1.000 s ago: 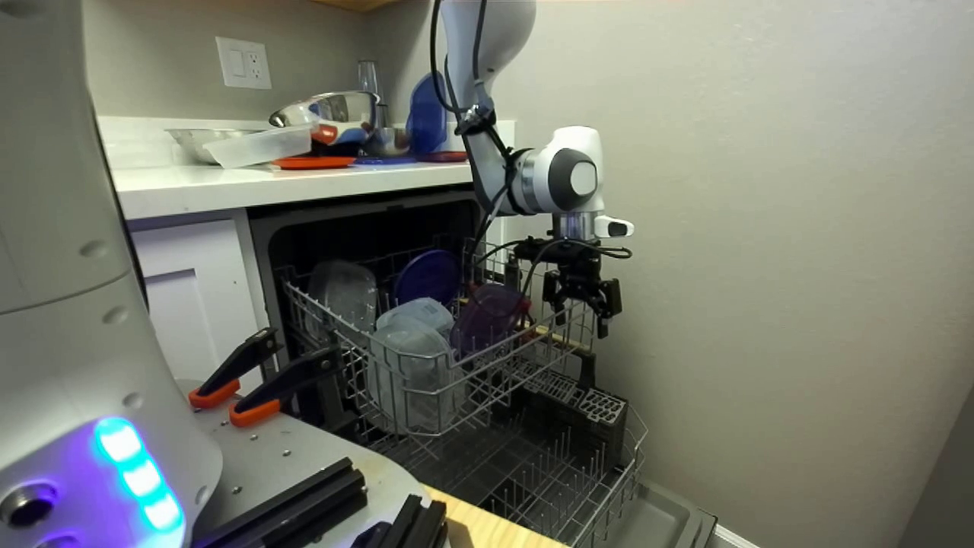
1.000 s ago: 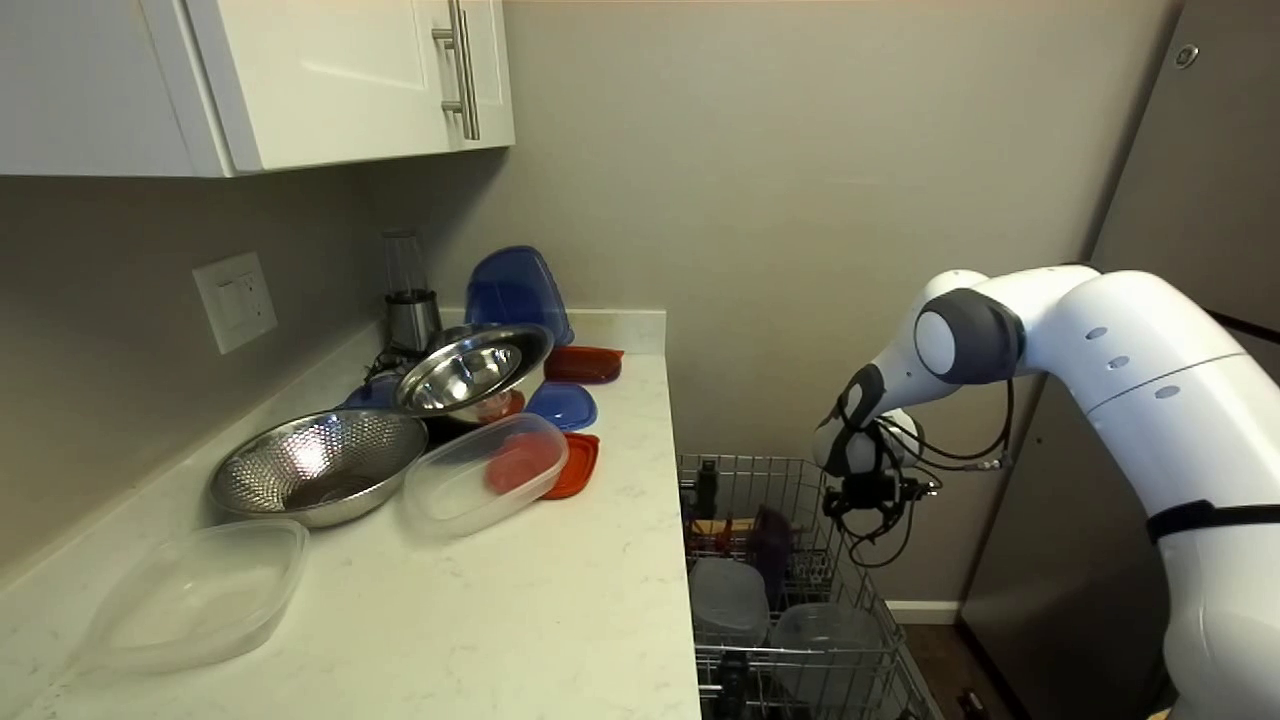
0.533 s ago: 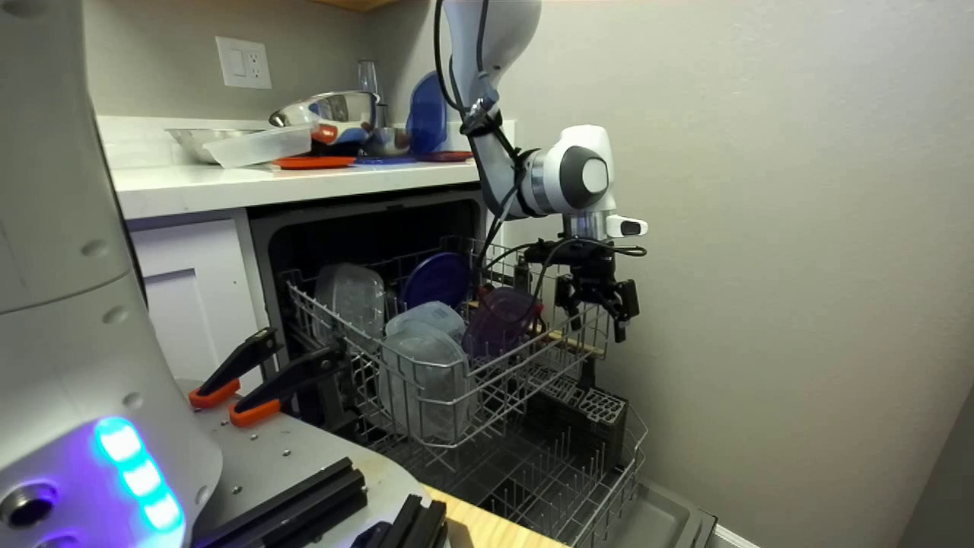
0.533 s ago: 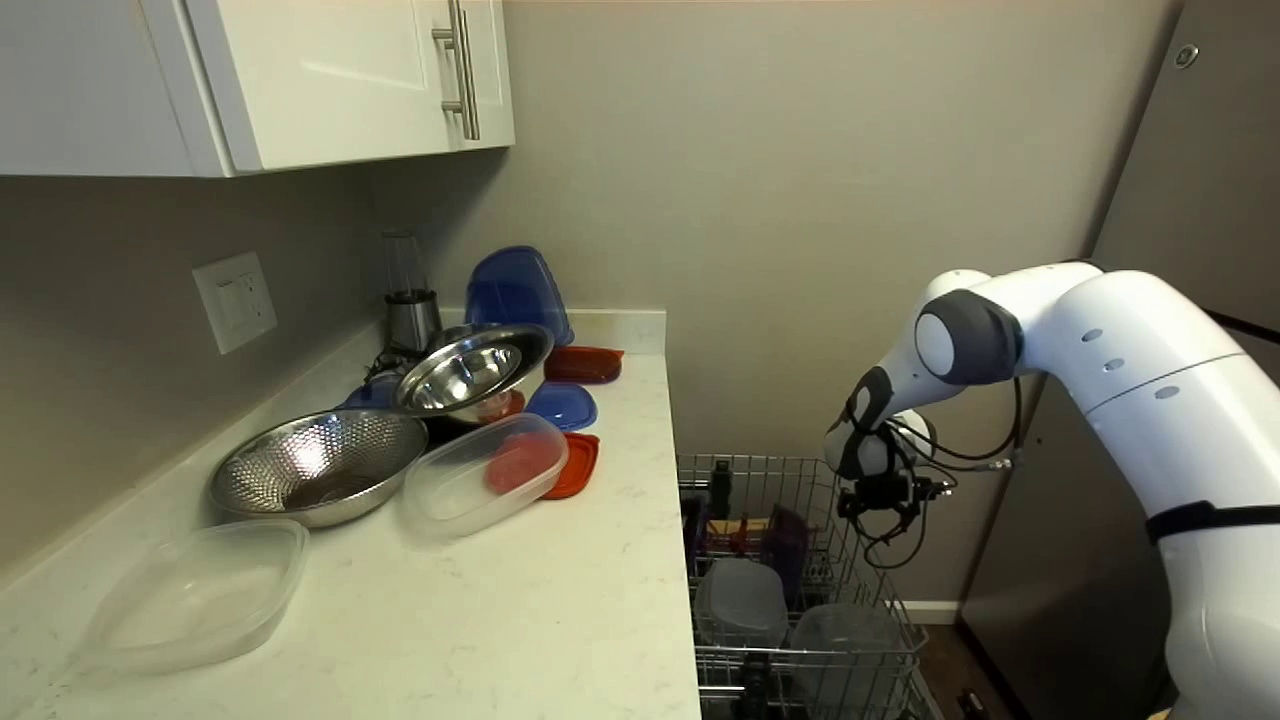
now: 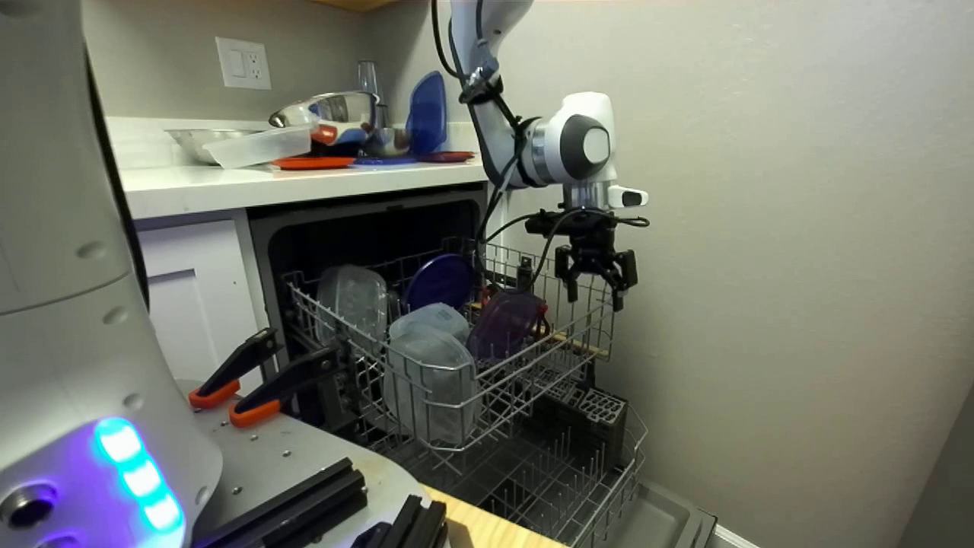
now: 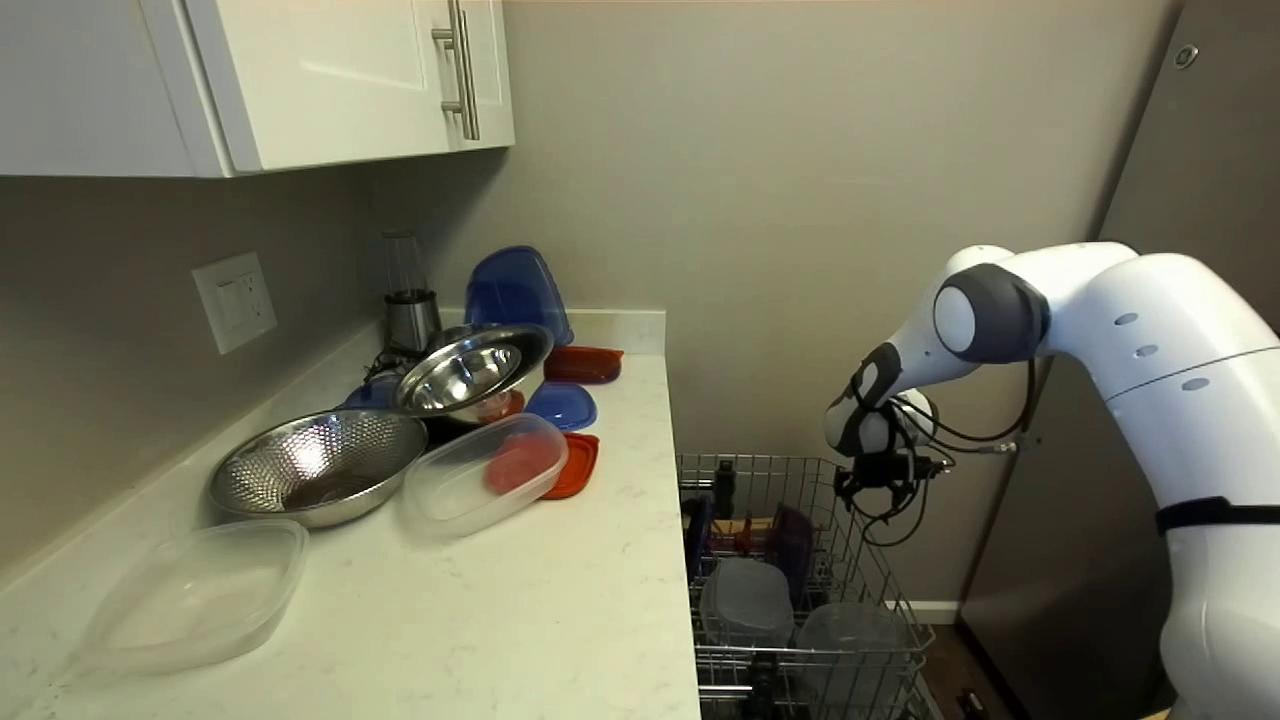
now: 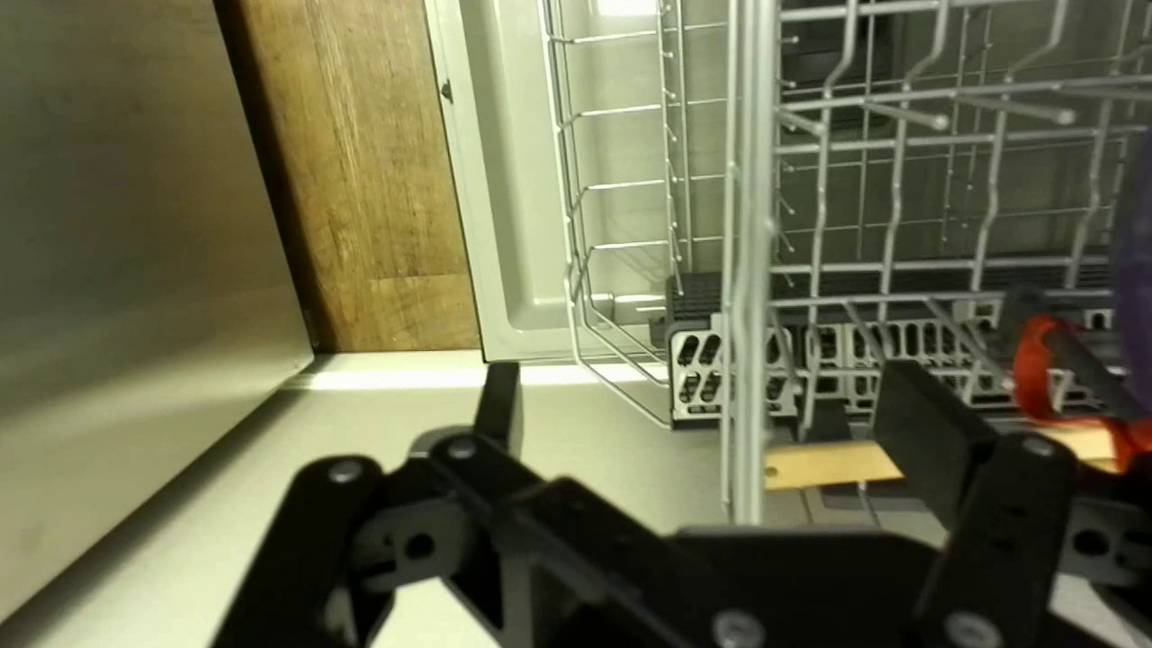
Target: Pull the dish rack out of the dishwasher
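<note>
The dish rack [image 5: 508, 364] is the upper silver wire basket. It stands well out of the dishwasher [image 5: 365, 232] and also shows in an exterior view [image 6: 805, 651]. It holds clear containers [image 5: 434, 380], a blue lid [image 5: 440, 281] and a purple container [image 5: 506, 327]. My gripper [image 5: 595, 297] is open and empty, over the far end of the rack's front rail. In the wrist view the gripper [image 7: 711, 423] has its fingers wide apart, with the blurred rail [image 7: 751, 270] running between them, seemingly touching neither. The dishwasher's door [image 5: 662, 517] is folded down.
Below is the lower rack [image 5: 593, 525] with a dark cutlery basket [image 5: 601, 426]. A wall [image 5: 761, 266] stands close beside the gripper. The counter [image 6: 560, 600] bears bowls and lids. A steel-coloured panel [image 7: 135, 270] stands opposite. Clamps [image 5: 255, 411] sit by my base.
The rack has slid further out of the dishwasher together with my gripper, mostly in the first half second. Since then my gripper has risen from the rail, and the rack has barely moved.
</note>
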`<state>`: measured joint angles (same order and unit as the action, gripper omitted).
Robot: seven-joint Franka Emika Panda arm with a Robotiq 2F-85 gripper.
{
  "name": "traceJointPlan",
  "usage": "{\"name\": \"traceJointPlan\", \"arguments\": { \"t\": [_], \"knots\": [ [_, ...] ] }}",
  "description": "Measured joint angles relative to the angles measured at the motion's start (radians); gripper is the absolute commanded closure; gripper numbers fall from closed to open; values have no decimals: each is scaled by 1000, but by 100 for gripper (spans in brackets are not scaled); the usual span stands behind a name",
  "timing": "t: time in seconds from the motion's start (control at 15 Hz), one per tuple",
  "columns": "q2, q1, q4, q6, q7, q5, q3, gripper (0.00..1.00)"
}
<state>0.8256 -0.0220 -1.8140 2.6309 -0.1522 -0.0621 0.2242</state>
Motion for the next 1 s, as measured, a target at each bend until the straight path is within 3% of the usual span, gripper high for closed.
{"name": "traceJointPlan", "arguments": {
  "t": [0.27, 0.53, 1.0],
  "knots": [
    [-157, -11, -71, -4, 85, 4, -54, 0],
    [-289, -54, -135, -5, 151, -4, -150, 0],
    [-353, -84, -166, -20, 169, -107, -249, 0]
  ]
}}
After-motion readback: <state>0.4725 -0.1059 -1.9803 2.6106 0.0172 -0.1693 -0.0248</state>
